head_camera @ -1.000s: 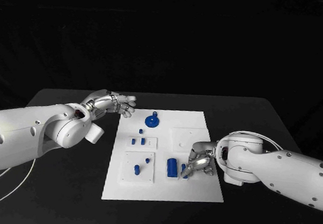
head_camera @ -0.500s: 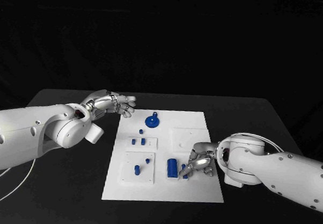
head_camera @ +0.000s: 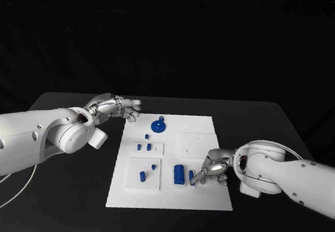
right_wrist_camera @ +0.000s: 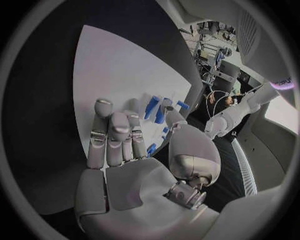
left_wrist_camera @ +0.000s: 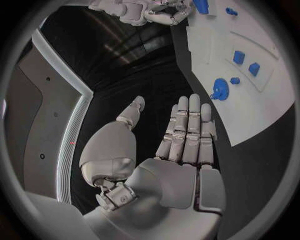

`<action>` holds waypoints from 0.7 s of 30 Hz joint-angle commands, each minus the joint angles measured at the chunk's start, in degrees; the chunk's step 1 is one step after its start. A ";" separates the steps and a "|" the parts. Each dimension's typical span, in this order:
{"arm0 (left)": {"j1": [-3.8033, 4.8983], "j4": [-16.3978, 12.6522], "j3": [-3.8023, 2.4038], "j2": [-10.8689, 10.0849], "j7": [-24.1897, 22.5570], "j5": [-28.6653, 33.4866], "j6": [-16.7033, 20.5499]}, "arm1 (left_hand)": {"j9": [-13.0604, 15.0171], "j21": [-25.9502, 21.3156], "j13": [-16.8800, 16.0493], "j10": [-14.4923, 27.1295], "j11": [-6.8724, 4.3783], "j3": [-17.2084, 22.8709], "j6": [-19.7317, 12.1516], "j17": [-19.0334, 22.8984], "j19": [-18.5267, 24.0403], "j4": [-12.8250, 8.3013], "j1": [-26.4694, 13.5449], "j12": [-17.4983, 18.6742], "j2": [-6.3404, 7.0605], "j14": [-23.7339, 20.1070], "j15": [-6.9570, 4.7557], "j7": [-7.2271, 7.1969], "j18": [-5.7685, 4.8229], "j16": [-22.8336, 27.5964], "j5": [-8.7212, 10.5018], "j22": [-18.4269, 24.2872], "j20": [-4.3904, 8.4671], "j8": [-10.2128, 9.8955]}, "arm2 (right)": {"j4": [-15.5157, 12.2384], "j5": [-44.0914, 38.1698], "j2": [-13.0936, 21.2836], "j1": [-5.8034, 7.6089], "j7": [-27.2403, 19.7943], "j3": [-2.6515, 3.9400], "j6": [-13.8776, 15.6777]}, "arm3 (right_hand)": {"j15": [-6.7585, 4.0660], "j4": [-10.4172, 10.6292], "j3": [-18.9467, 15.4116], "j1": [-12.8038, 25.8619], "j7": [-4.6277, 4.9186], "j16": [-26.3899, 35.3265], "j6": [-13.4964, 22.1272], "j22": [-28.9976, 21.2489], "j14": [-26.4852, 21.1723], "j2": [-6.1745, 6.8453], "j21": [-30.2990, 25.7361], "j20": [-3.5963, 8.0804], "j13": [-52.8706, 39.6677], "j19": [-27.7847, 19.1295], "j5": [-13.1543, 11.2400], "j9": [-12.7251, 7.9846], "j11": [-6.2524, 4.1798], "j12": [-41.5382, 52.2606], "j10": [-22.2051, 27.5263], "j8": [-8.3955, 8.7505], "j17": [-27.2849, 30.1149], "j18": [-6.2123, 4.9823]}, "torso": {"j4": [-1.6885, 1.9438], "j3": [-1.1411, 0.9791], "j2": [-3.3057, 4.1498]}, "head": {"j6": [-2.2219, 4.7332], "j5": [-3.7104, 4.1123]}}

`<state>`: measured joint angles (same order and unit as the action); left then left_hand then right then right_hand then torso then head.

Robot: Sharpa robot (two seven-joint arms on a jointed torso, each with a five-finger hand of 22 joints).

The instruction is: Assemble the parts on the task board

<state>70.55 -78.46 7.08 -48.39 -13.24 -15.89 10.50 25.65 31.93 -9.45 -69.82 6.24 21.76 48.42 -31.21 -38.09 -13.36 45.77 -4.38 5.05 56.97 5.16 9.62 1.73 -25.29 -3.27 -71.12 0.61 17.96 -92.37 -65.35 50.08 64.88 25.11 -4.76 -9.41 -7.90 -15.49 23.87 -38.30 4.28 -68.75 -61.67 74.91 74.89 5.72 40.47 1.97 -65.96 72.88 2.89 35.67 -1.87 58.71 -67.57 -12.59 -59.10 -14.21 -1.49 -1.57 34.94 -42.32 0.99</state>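
Resting over the near right part of the white task board [head_camera: 173, 161], the right hand [head_camera: 212, 170] has its fingers bent down just beside a blue cylinder part [head_camera: 179, 173]; whether it grasps anything I cannot tell. Left of the board's far corner, the left hand [head_camera: 115, 107] hovers over the black table [head_camera: 65, 172], fingers straight and holding nothing. A blue gear part [head_camera: 157, 126] lies at the far end of the board, with small blue pegs [head_camera: 142, 146] in the plates nearer.
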 commanded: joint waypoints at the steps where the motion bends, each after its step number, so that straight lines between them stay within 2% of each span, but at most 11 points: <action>1: 0.02 -0.04 -0.02 0.04 -0.43 -0.06 -0.72 | -0.09 -0.40 0.06 -0.38 -0.09 0.08 -0.14 -0.07 -0.26 -0.12 0.17 0.22 -0.36 0.40 -0.15 -0.09 0.82 0.27 -0.09 -0.07 0.09 -0.02 | -0.13 0.62 0.24 -0.24 0.11 -0.17 -2.56 | -0.36 -0.97 0.27 -0.94 -0.06 0.02 0.33 0.56 0.13 -0.75 -0.38 0.41 -0.09 0.05 -0.05 0.10 -0.32 -0.36 0.10 -0.20 -0.05 -0.79 | -0.02 -0.03 -0.01 | -0.08 -0.06; 5: 0.02 -0.03 -0.02 0.04 -0.42 -0.06 -0.77 | -0.09 -0.40 0.06 -0.38 -0.09 0.09 -0.14 -0.09 -0.26 -0.13 0.19 0.22 -0.37 0.40 -0.15 -0.09 0.82 0.28 -0.09 -0.08 0.09 -0.02 | -0.18 0.60 0.33 -0.24 0.12 -0.17 -2.87 | -0.34 -1.17 0.71 -3.00 -0.04 0.04 0.32 0.58 0.19 -0.98 -0.37 0.42 -0.12 0.13 -0.05 0.11 -0.30 -0.36 0.06 -0.23 -0.04 -0.79 | -0.05 -0.06 0.00 | -0.07 0.05; 10: 0.02 0.01 -0.02 0.19 -0.41 -0.07 -0.80 | -0.09 -0.41 0.07 -0.39 -0.09 0.09 -0.14 -0.10 -0.26 -0.14 0.20 0.22 -0.38 0.41 -0.15 -0.09 0.82 0.30 -0.09 -0.09 0.09 -0.02 | -0.05 0.14 0.31 -0.24 0.33 -0.17 -3.42 | -0.26 -1.06 1.10 -4.98 0.02 0.08 0.30 0.60 0.25 -1.10 -0.37 0.24 -0.14 0.21 -0.06 0.10 -0.23 -0.37 -0.01 -0.26 -0.02 -0.79 | -0.03 -0.01 0.01 | -0.12 0.13; 21: 0.02 0.01 -0.02 0.17 -0.42 -0.07 -0.78 | -0.10 -0.44 0.07 -0.39 -0.09 0.10 -0.14 -0.14 -0.27 -0.14 0.20 0.22 -0.39 0.41 -0.15 -0.09 0.82 0.33 -0.09 -0.12 0.08 -0.01 | 0.44 -1.23 -0.16 -0.24 0.98 -0.17 -2.30 | -0.20 -0.72 1.60 -5.74 0.07 0.13 0.26 0.57 0.30 -1.49 -0.41 0.07 -0.14 0.29 -0.06 0.06 -0.18 -0.43 -0.05 -0.27 0.01 -0.79 | 0.06 0.03 0.00 | -0.14 0.17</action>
<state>70.55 -78.40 7.08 -48.30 -13.23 -15.89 10.47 25.61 31.71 -9.45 -69.82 6.24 21.76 48.42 -31.26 -38.09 -13.36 45.77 -4.38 5.05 56.97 5.16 9.62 1.73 -25.29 -3.27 -71.16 0.61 17.96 -92.18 -65.19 49.99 64.90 25.10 -4.73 -11.12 -7.87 -16.15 25.22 -43.62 4.18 -68.75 -61.78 74.90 74.92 4.23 40.26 1.95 -66.02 72.87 2.89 35.88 -1.85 58.49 -67.56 -13.18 -59.09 -14.14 -1.47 -1.54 34.94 -42.45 1.16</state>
